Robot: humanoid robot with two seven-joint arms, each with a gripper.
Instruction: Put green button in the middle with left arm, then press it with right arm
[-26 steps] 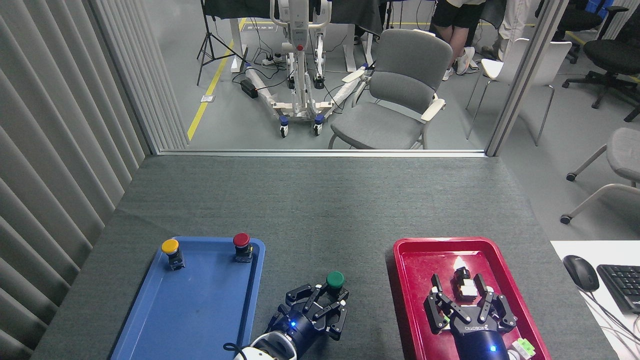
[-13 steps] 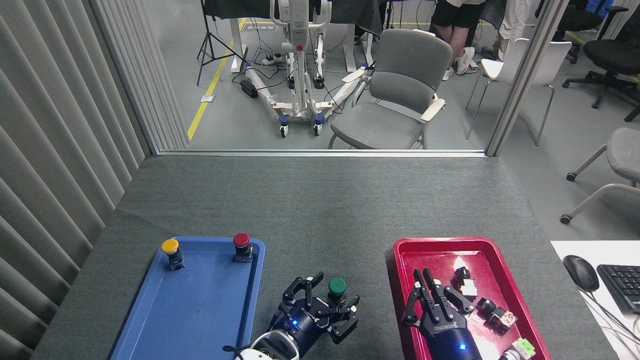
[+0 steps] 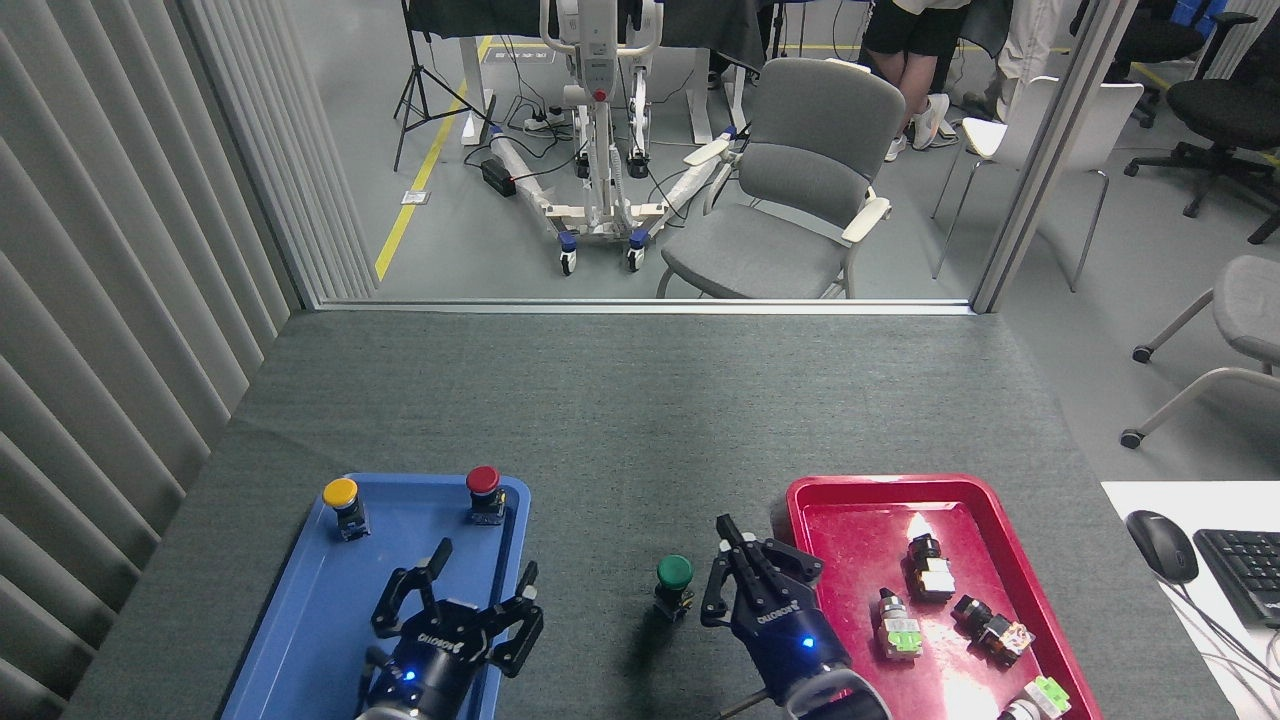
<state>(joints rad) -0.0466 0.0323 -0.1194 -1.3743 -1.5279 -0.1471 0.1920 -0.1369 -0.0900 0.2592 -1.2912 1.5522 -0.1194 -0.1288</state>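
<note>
Green-capped push-button switch [image 3: 675, 583] with short black body: upright on bare dark grey felt tabletop [image 3: 620, 420], between blue plastic tray [image 3: 300, 620] and red plastic tray [image 3: 1040, 640], free of both tools.

Right black multi-finger tool [image 3: 738, 558]: fingers drawn together into a narrow bundle, nothing gripped. Positioned just beside the green cap on its right, over the gap next to the left rim of the red tray. Contact with the button: none. Blue light lit on the tool body.

Left black multi-finger tool [image 3: 465, 595]: fingers spread wide apart, empty. Located over the blue tray near its right rim, well apart from the green button. Blue light lit at the base.

Blue tray contents: yellow-capped button [image 3: 343, 506] at far left corner, red-capped button [image 3: 484, 493] at far right corner, both upright.

Red tray contents: several small switch parts [image 3: 925, 570] lying loose on the tray floor.
</note>
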